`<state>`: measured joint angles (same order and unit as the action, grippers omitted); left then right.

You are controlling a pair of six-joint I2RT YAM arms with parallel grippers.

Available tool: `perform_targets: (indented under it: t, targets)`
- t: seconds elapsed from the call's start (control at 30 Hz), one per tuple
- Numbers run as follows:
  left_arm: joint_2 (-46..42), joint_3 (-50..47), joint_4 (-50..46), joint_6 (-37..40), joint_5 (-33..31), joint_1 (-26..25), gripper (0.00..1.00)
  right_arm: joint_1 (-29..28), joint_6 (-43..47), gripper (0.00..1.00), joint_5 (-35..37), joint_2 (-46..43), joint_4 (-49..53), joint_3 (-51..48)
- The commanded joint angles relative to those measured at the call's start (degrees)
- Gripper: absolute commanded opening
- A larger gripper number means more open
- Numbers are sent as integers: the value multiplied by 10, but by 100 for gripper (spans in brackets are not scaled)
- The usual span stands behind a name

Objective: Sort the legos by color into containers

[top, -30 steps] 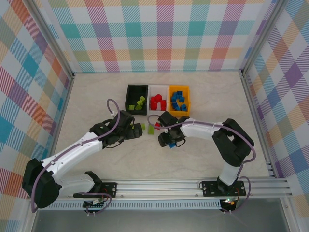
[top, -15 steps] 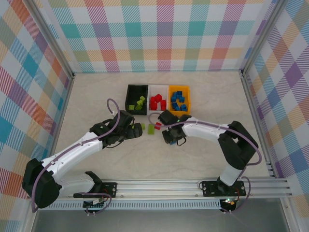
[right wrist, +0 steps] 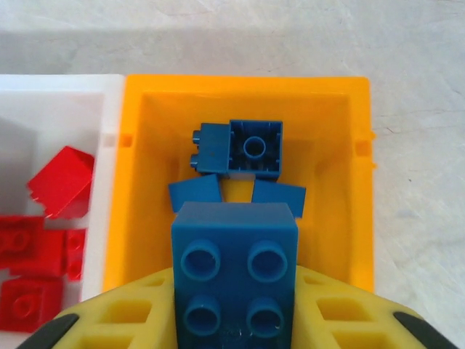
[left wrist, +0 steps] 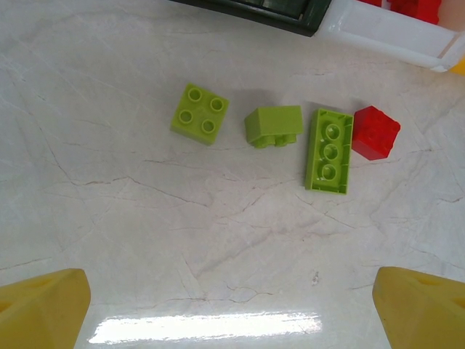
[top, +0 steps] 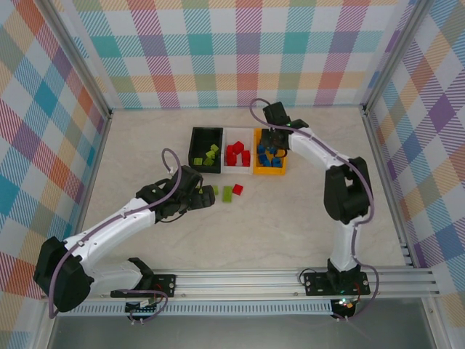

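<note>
The right gripper (top: 274, 139) is clamped on a blue brick (right wrist: 235, 273), directly above the orange-yellow bin (right wrist: 356, 182) and its other blue bricks (right wrist: 253, 149). This looks like the drop step, so letting go comes next. The left gripper (left wrist: 232, 305) gapes wide, with green bricks (left wrist: 200, 113) and a red brick (left wrist: 375, 132) ahead of it on the worktop (left wrist: 218, 240).

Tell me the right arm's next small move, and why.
Probably open the right jaws and let go. They grip a blue brick that appears to hang over the orange-yellow bin, where other blue bricks lie, so it should drop in with its color.
</note>
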<state>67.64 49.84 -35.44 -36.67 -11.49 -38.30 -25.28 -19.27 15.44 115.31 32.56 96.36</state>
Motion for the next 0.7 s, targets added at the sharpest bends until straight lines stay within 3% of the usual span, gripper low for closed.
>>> perform_targets:
  t: [0.0,0.1,0.3,0.5,0.67]
  targets:
    - [9,-5,18,-7,8,8,100,-1,5,53,-7,18,37,40]
    - [23,0,30,-2,16,11,100,-2,5,65,-24,-16,19,28]
    - [94,20,56,6,37,17,100,-27,-2,67,-58,-152,-24,-87]
    - [187,58,57,14,4,36,88,-48,-34,66,-85,-238,-64,-231]
    - [240,72,70,13,-13,62,76,-52,-49,66,-87,-258,-77,-282]
